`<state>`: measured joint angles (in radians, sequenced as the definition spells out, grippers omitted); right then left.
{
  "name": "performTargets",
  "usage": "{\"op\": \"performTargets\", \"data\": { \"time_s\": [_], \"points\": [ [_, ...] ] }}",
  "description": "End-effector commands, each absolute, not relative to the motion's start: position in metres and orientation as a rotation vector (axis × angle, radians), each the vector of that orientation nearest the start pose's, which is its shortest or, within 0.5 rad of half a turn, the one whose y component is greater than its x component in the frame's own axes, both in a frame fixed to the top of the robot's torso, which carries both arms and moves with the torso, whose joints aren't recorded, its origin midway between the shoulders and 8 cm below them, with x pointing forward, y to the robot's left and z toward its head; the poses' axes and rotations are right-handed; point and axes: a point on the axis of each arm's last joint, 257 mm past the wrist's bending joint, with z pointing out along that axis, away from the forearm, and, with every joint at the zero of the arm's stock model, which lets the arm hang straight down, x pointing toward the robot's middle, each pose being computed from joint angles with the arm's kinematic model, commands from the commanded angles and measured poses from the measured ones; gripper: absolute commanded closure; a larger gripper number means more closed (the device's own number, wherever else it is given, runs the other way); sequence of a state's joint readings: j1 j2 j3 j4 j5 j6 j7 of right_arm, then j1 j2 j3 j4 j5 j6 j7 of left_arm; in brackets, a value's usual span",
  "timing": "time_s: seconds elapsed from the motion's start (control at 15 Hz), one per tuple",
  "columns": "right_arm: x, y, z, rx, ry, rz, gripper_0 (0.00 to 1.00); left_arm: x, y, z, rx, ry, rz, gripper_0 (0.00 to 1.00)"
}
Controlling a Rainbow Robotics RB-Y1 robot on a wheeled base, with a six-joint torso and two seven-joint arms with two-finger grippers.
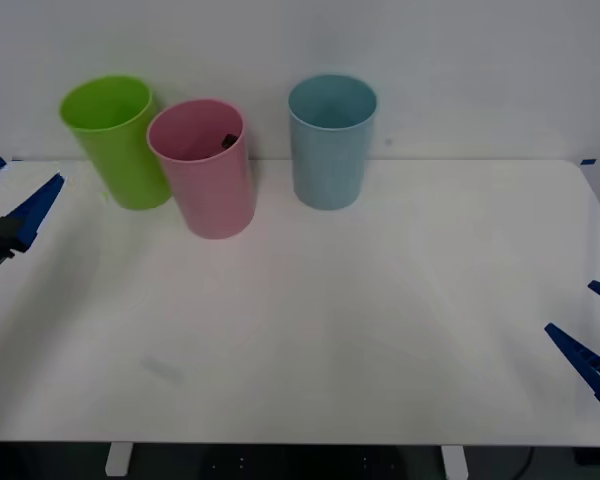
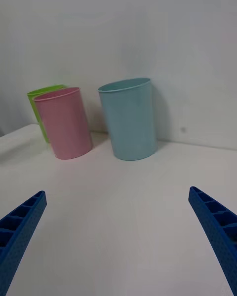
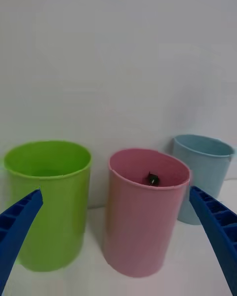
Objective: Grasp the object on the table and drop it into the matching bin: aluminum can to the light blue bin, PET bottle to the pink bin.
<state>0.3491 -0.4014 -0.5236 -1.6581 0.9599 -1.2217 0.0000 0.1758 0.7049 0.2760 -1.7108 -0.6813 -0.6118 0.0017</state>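
PET bottle [image 1: 227, 141]: inside the pink bin [image 1: 212, 190], black cap just visible below the rim. Light blue bin [image 1: 330, 150]: near the pink bin, apart. Left gripper [image 1: 10, 205]: fingers spread, empty, beyond the lime green bin [image 1: 120, 150]. Right gripper [image 1: 595, 330]: fingers spread, empty, well apart from the pink bin, over the table [image 1: 330, 330].

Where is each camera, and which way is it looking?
Front: above the arms, looking down at the table; left hand and right hand at the edges.
Right wrist: low, facing the blue bin; open right hand.
Left wrist: facing the pink bin; open left hand.
All share the three bins.
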Motion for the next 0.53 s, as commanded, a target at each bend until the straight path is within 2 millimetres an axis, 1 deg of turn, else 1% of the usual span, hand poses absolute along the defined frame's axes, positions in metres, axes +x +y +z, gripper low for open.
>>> {"op": "performTargets", "data": {
  "time_s": [0.07, 0.13, 0.33, 0.53],
  "points": [
    [0.342, -0.330, -0.169, -0.465, 1.441, 0.567, 0.00, 0.431, 0.377, -0.078, 0.294, 1.390, -0.447, 0.00],
    [0.342, -0.330, -0.169, -0.465, 1.441, 0.567, 0.00, 0.417, 0.382, -0.082, 0.309, 1.403, -0.455, 0.00],
    [0.342, -0.330, -0.169, -0.465, 1.441, 0.567, 0.00, 0.387, 0.394, -0.093, 0.349, 1.437, -0.447, 0.00],
    [0.342, -0.330, -0.169, -0.465, 1.441, 0.567, 0.00, 0.358, 0.408, -0.114, 0.414, 1.506, -0.391, 0.00]
  ]
}}
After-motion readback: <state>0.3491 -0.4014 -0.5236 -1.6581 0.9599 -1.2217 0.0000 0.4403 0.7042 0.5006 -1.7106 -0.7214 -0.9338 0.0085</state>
